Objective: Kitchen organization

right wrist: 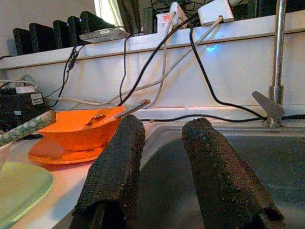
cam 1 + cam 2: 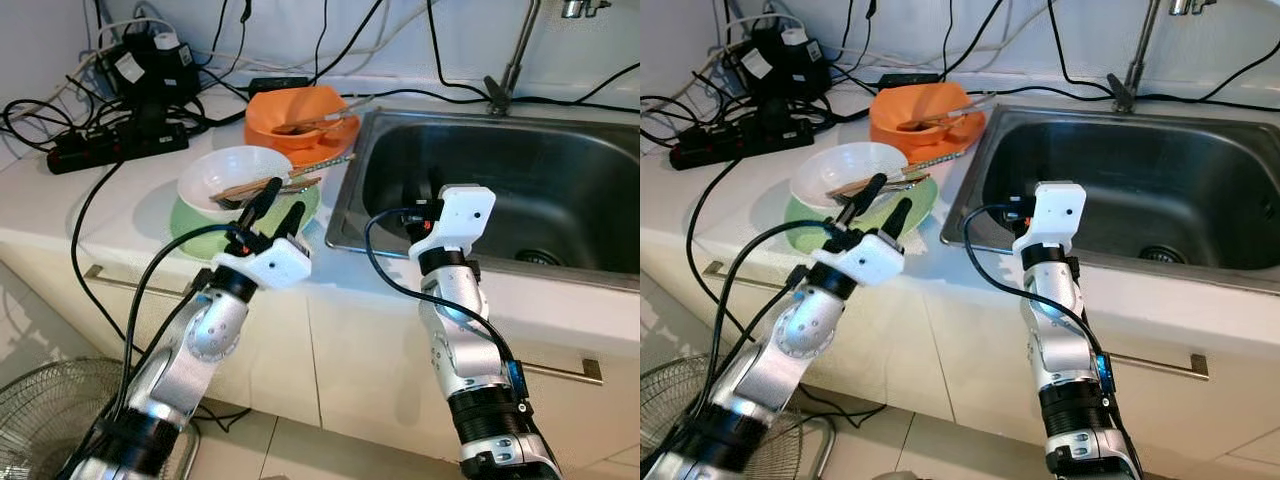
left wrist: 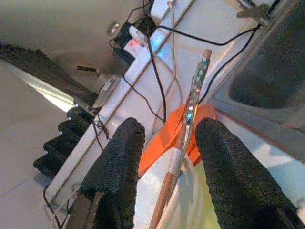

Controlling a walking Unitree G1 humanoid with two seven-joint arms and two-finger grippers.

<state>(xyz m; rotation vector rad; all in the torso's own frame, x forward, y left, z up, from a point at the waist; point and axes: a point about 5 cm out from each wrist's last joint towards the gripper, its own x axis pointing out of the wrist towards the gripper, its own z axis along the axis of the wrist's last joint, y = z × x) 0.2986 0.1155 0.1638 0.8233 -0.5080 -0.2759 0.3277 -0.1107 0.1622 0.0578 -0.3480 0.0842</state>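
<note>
We see a steel sink (image 2: 560, 190) set in the white tabletop (image 2: 60, 200). Left of it sit an orange bowl (image 2: 290, 115) and a white bowl (image 2: 235, 175) holding chopsticks (image 2: 265, 185). Our left pincer (image 2: 278, 212) hovers open at the white bowl; our right pincer (image 1: 159, 157) gapes empty over the sink's edge.

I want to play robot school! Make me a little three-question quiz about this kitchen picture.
1. True or false: the white bowl sits on a green plate.
2. What lies across the white bowl? A) chopsticks B) a sponge C) a cup
3. Fill in: the right gripper hovers at the edge of the steel ____.

Key: 1 true. 2 A. 3 sink. Bonus: the left gripper reaches toward the bowl with its jaws open; the orange bowl stands further back by the wall.
</note>
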